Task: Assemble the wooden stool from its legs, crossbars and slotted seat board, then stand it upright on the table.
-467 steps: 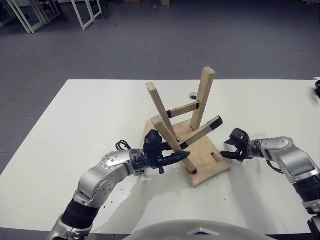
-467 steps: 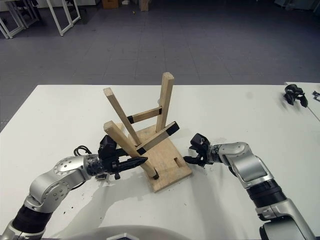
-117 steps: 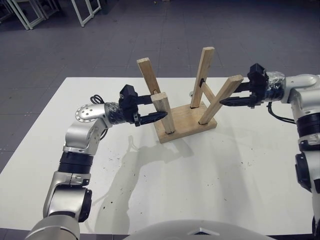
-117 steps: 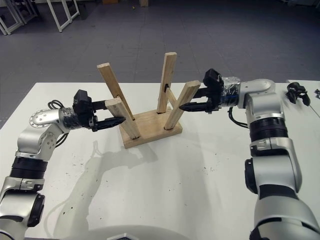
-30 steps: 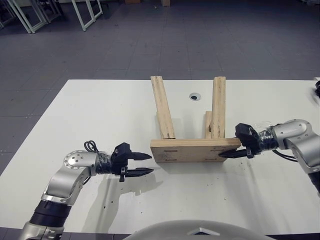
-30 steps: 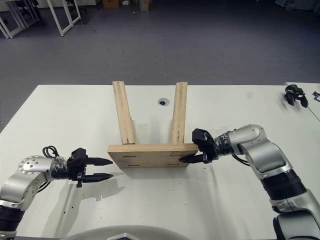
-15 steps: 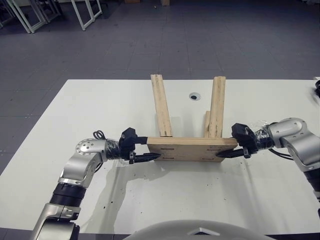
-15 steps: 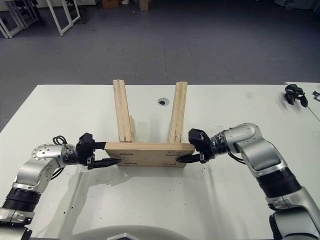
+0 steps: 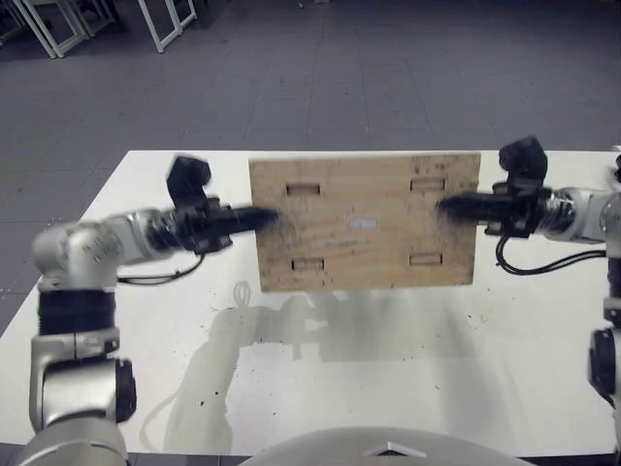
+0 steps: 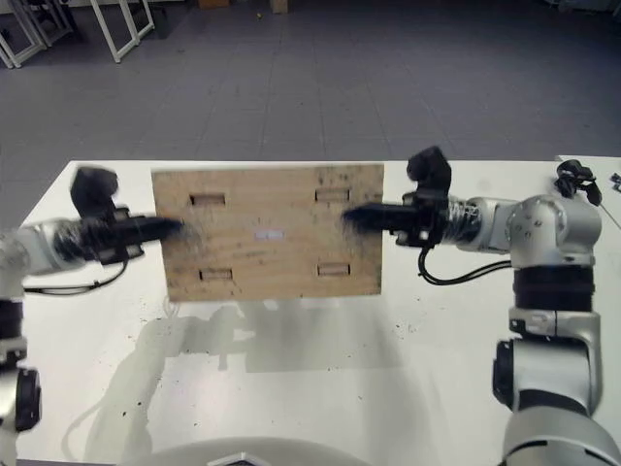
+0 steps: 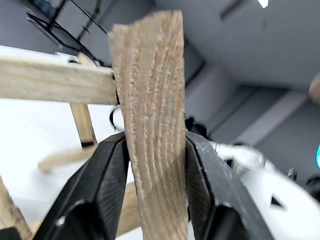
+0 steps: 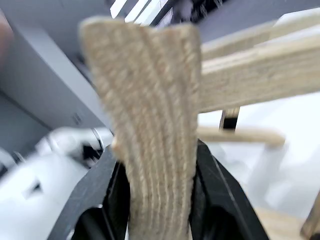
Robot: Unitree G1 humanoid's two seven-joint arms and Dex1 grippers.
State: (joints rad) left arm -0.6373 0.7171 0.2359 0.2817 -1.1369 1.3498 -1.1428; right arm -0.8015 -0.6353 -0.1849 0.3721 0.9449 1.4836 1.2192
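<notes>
The assembled wooden stool hangs above the table with its slotted seat board (image 9: pixel 364 221) turned flat toward my head camera, four slots showing. Its legs are hidden behind the board in the eye views. My left gripper (image 9: pixel 254 219) is shut on the board's left edge and my right gripper (image 9: pixel 448 206) is shut on its right edge. In the left wrist view the board's end grain (image 11: pixel 152 100) sits between the black fingers (image 11: pixel 95 190), with a leg (image 11: pixel 55 80) and crossbars behind. The right wrist view has the board edge (image 12: pixel 150 90) clamped too, a leg (image 12: pixel 250 80) running off beside it.
The white table (image 9: pixel 388 369) stretches below the stool, speckled with dark crumbs, and carries the stool's shadow. A small black clamp-like object (image 10: pixel 574 184) lies at the table's far right edge. Metal frames (image 9: pixel 165 24) stand on the floor beyond.
The stool lay on its side on the table with both grippers at the seat's ends. Both arms have since raised it and turned the seat's flat face toward the camera.
</notes>
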